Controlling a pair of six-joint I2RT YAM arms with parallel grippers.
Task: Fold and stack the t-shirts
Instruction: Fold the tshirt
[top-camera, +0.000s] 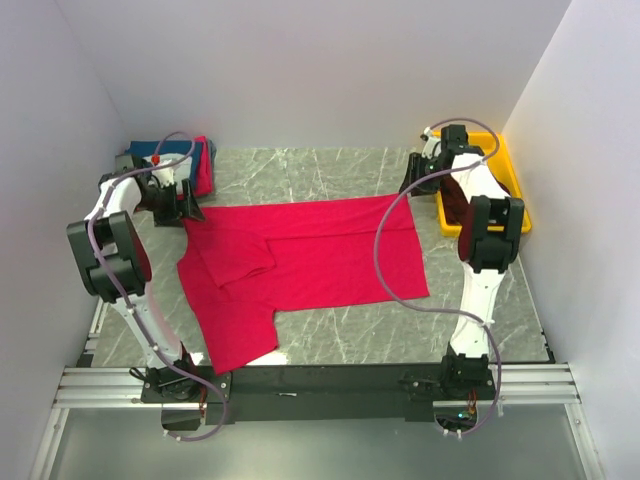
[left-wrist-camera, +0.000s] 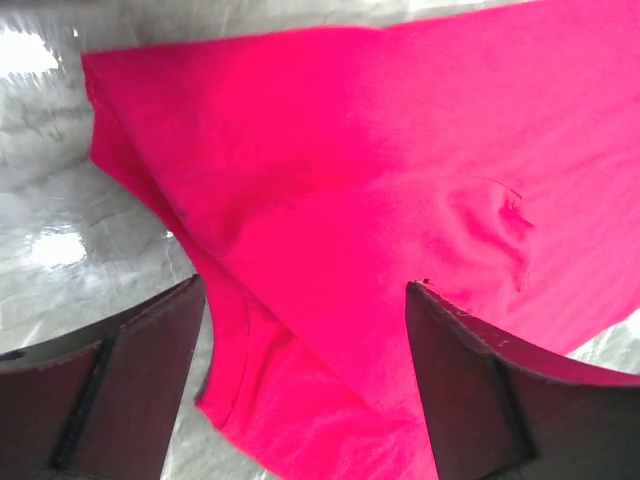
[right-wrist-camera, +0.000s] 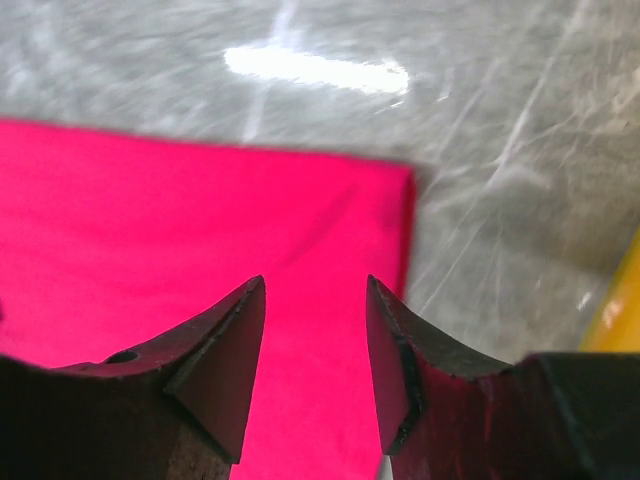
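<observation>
The left gripper (left-wrist-camera: 305, 290) stands wide apart, grasping nothing; directly beneath it lies the left end of the red t-shirt (top-camera: 320, 255), spread flat on the marble surface (top-camera: 300, 170) with a flap folded over its middle. Beyond this gripper, toward the back wall, sits a folded navy blue t-shirt (top-camera: 150, 152) with another red t-shirt (top-camera: 203, 165) touching it. The right gripper (right-wrist-camera: 315, 285) is released too, its jaws parted with a clear gap, hovering over the spread shirt's far corner; the cloth edge runs just to its right, bare surface past that. A yellow bin (top-camera: 515, 190) sits close on that gripper's right, dark maroon cloth (top-camera: 452, 205) inside
</observation>
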